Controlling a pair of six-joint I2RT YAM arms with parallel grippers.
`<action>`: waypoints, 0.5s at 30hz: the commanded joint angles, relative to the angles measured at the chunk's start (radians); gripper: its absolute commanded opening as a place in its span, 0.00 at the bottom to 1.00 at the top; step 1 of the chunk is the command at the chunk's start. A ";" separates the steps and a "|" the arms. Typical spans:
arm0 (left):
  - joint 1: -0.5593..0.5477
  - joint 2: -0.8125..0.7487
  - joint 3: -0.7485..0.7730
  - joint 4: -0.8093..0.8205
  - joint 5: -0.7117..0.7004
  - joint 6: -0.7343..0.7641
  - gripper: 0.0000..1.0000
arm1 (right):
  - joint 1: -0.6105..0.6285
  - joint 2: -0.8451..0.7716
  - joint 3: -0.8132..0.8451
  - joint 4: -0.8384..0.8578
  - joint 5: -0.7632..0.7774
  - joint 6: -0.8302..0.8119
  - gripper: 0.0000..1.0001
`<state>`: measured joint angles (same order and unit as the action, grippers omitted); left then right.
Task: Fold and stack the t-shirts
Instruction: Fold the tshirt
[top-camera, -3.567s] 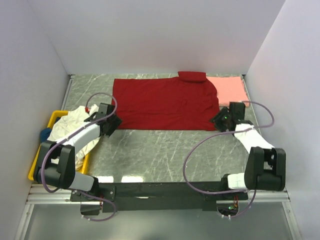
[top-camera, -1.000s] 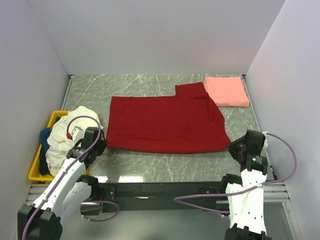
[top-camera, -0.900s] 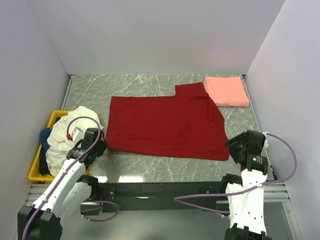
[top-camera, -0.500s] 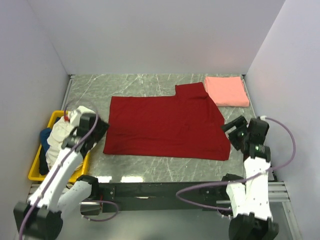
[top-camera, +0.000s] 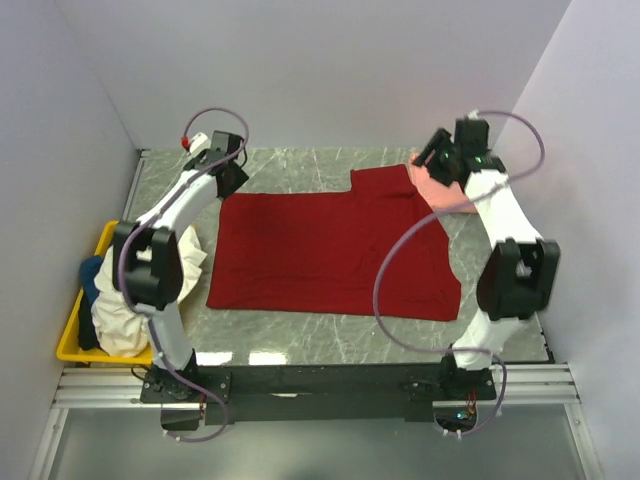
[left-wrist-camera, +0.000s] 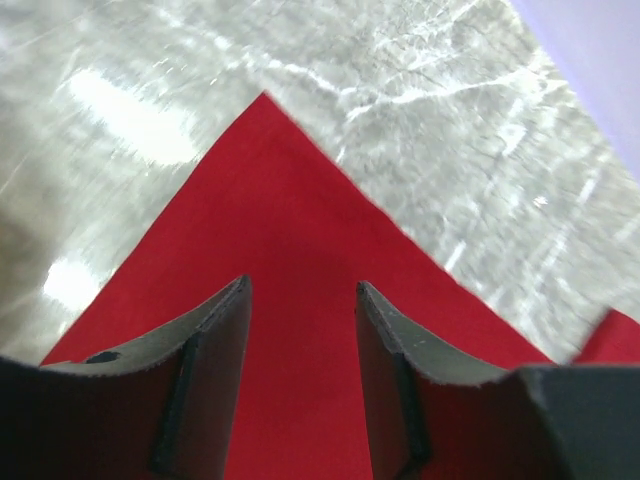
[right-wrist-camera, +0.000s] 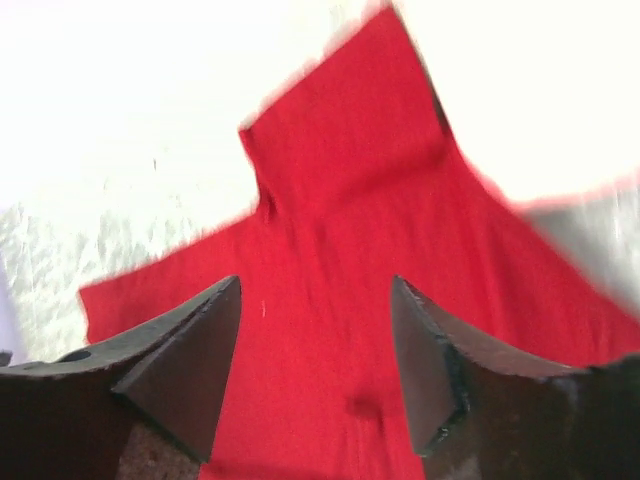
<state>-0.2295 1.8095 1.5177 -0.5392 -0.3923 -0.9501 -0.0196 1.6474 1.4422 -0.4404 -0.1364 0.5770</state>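
Left end effector (left-wrist-camera: 300, 300) and right end effector (right-wrist-camera: 315, 300) are hovering open over the far edge of the dark red t-shirt (top-camera: 330, 250) on the desk (top-camera: 300, 165), near hem dropped, probably lining up a fold.

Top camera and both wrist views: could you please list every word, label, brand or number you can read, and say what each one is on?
There are none: no word, label, brand or number shows on the dark red shirt, the pink shirt, the yellow bin or the table.
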 joint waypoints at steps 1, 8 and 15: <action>0.010 0.115 0.142 -0.042 -0.040 0.077 0.51 | 0.015 0.164 0.214 -0.036 0.063 -0.091 0.66; 0.018 0.321 0.347 -0.087 -0.079 0.135 0.49 | 0.049 0.582 0.697 -0.146 0.083 -0.149 0.61; 0.036 0.438 0.420 -0.082 -0.094 0.152 0.48 | 0.067 0.770 0.874 -0.132 0.049 -0.207 0.60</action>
<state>-0.2054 2.2192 1.8687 -0.6132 -0.4484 -0.8284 0.0303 2.3997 2.2368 -0.5625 -0.0807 0.4217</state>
